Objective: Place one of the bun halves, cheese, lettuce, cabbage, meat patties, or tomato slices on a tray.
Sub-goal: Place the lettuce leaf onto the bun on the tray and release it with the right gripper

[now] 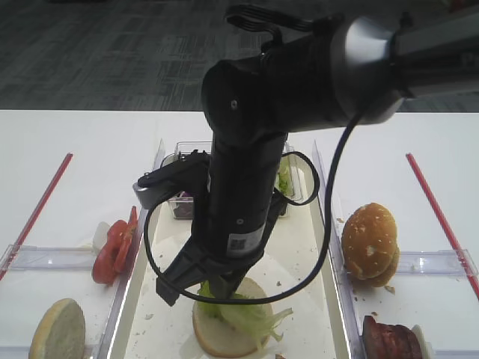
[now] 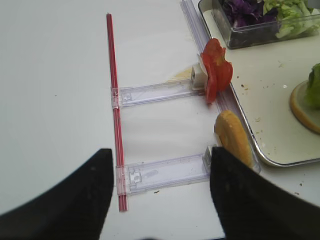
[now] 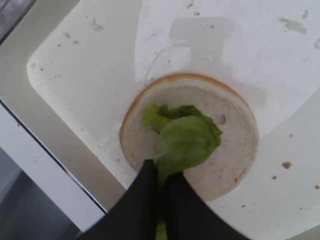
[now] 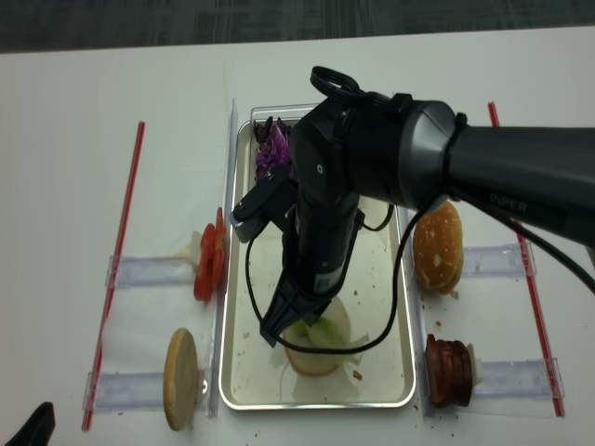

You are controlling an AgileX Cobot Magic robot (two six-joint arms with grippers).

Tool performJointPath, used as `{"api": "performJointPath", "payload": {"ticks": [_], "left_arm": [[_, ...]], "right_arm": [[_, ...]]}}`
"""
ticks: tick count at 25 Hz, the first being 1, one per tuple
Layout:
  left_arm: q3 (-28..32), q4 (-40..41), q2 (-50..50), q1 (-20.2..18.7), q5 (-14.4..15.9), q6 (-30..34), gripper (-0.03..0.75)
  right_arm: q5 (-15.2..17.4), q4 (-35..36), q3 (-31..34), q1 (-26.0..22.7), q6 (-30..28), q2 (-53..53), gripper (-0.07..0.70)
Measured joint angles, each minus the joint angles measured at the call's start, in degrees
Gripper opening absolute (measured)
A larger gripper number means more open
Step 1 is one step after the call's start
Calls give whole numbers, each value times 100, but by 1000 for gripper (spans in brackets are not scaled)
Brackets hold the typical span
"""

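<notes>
My right gripper [image 3: 161, 177] is shut on a crinkled green lettuce [image 3: 185, 140] leaf, whose free end drapes over the pale cut face of a bun half [image 3: 230, 150] lying flat on the cream tray [image 3: 100, 75]. From above, the right gripper [image 1: 217, 288] stands steeply over that bun half [image 1: 224, 340] near the tray's front end, with the lettuce [image 1: 241, 314] spreading across it. My left gripper [image 2: 161, 155] hangs open over the white table left of the tray, with nothing between its fingers.
Tomato slices [image 1: 114, 250] and a bun half [image 1: 60, 330] stand in clear holders left of the tray. Seeded bun tops [image 1: 370, 241] and meat patties [image 1: 389, 338] stand on the right. A clear tub with purple cabbage [image 2: 242, 10] sits at the tray's far end. Red strips [image 2: 114, 100] flank the table.
</notes>
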Motion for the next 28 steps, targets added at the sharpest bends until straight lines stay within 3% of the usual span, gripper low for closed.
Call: {"api": "performJointPath", "payload": {"ticks": [21,28], "left_arm": [[0,0,0,0,0,0,429],[0,0,0,0,0,0,429]], "right_arm": [[-184,19,0,0,-162,315,34],[-324,31,0,0,-162,315,117]]}}
